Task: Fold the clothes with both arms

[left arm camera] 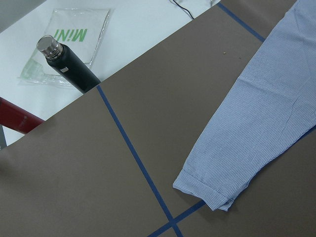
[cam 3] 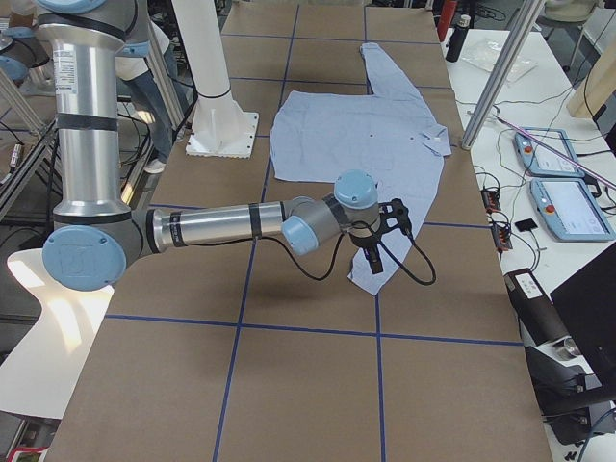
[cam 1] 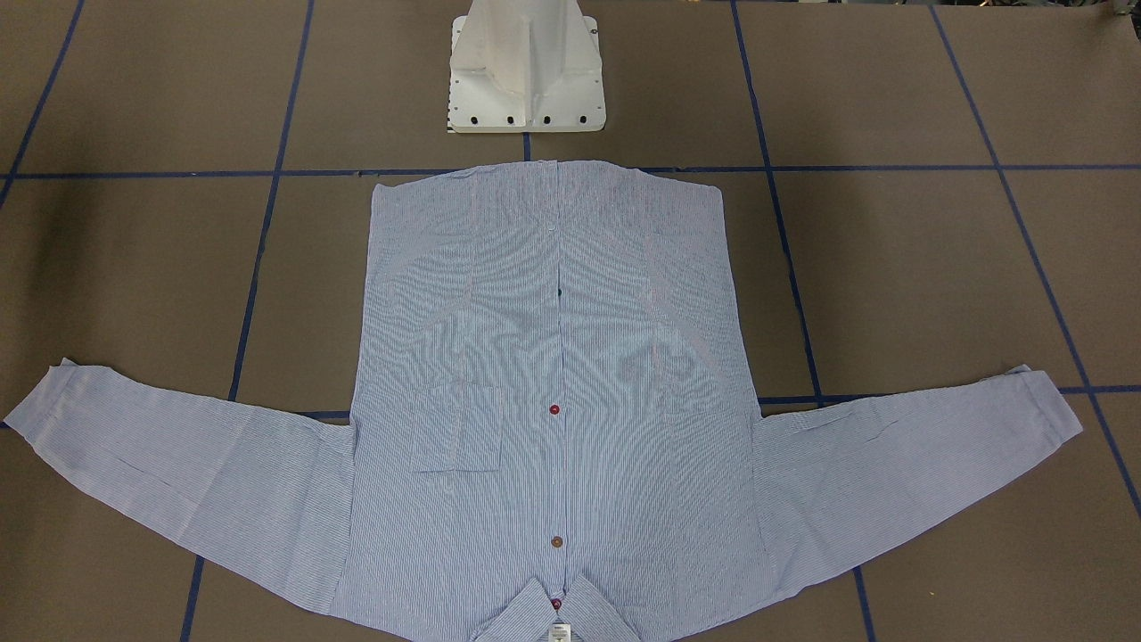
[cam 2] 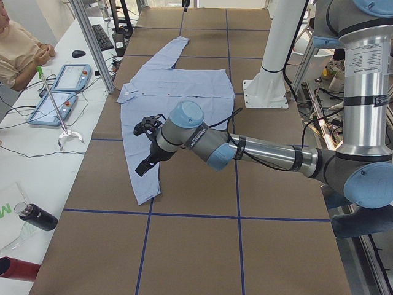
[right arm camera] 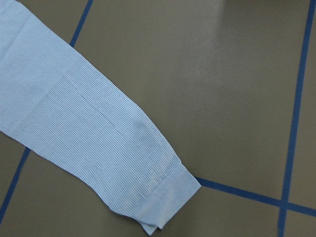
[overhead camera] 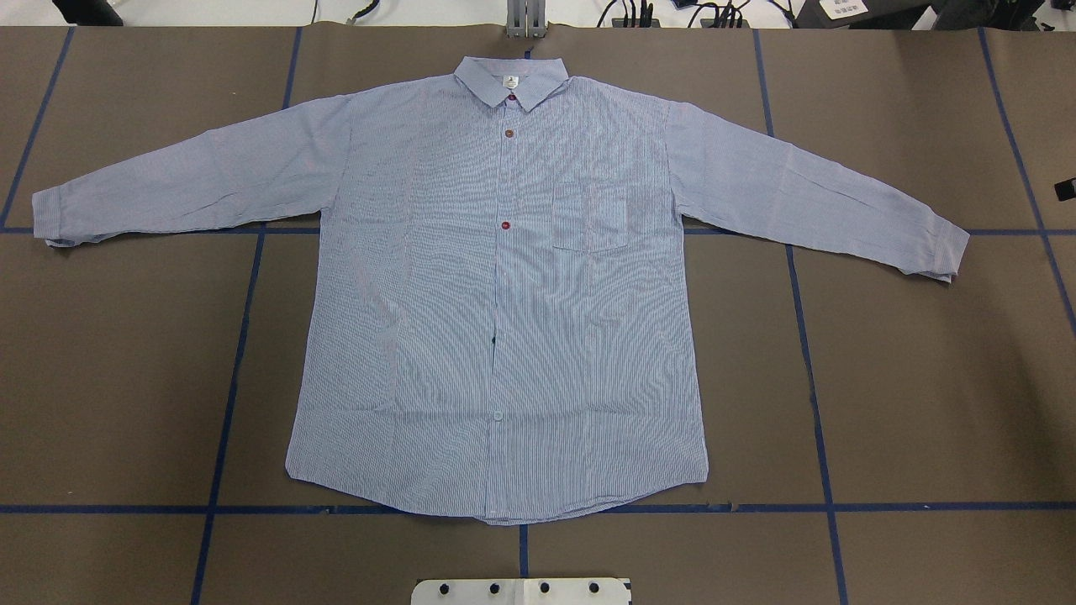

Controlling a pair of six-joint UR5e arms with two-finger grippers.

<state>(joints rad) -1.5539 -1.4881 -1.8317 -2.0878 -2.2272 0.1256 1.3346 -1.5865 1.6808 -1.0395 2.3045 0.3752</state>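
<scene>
One shirt [overhead camera: 504,294] lies flat on the table [overhead camera: 925,378], front up and buttoned, with both sleeves spread wide. Its collar [overhead camera: 510,82] is at the edge far from the pedestal [cam 1: 526,67] and its hem is just in front of that base.

The left arm [cam 2: 264,153] reaches low over the table. The left gripper [cam 2: 144,161] hangs above the sleeve on that side, not touching the cloth. The left cuff [left arm camera: 205,192] lies below and a little ahead of it, by a crossing of blue tape lines. The right arm [cam 3: 212,229] is stretched out the same way. The right gripper [cam 3: 375,252] hovers over the other sleeve, with the right cuff [right arm camera: 165,200] beneath it and slightly turned under at its corner. Both grippers show only in the side views, so I cannot tell whether their jaws stand apart or together.

The chest pocket [overhead camera: 591,217] lies flat, well apart from either gripper and nearer the right one; whether it holds anything cannot be told. Beyond the left gripper, off the table on a white bench, a black bottle [left arm camera: 66,66] stands upright with its silver cap on, so what it holds is hidden. It stands beside a clear bag [left arm camera: 84,29] with green lettering; what is in the bag I cannot make out. A red bottle [left arm camera: 15,121] stands near it, cut off by the edge of the view.
</scene>
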